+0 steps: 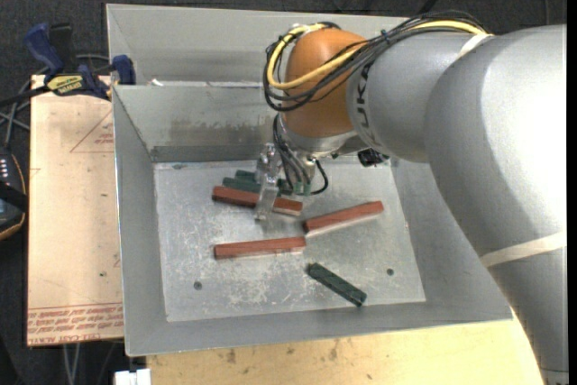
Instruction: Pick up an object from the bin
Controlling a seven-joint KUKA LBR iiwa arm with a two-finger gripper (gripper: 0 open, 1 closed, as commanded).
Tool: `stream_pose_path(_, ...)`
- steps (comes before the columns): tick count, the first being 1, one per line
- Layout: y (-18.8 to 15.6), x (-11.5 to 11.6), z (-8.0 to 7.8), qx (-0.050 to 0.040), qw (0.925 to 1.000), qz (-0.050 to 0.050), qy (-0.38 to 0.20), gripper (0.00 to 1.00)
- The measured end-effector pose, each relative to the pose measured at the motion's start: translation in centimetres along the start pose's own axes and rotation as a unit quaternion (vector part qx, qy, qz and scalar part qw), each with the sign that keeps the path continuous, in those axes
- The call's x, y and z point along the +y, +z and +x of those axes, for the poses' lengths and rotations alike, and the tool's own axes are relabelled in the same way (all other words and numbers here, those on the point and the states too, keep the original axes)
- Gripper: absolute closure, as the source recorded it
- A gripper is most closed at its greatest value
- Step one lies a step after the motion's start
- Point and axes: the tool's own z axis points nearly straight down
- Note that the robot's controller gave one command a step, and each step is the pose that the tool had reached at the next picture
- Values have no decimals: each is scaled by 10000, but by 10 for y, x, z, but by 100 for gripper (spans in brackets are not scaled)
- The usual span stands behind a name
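Bin floor [189, 284]; left-right red-brown bar [233, 196] under end effector [267, 206]

Contents of the grey metal bin [135, 194]:
- Reddish-brown flat sticks [260, 248]: three. One lies mid-floor, one to its right [343, 217], one at the back left [233, 195].
- Dark green blocks [335, 282]: one alone at the front; one or perhaps two more at the back [239, 182], overlapped, so the count is uncertain.

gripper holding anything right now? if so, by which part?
Cannot tell. The gripper is down at the upper reddish-brown bar, near its middle, next to a dark green piece; a hold isn't visible.
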Motion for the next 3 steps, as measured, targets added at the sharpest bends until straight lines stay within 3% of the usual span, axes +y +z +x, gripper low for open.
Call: stream_pose_path(3,-9,0,1,36,10000,13,0,100)
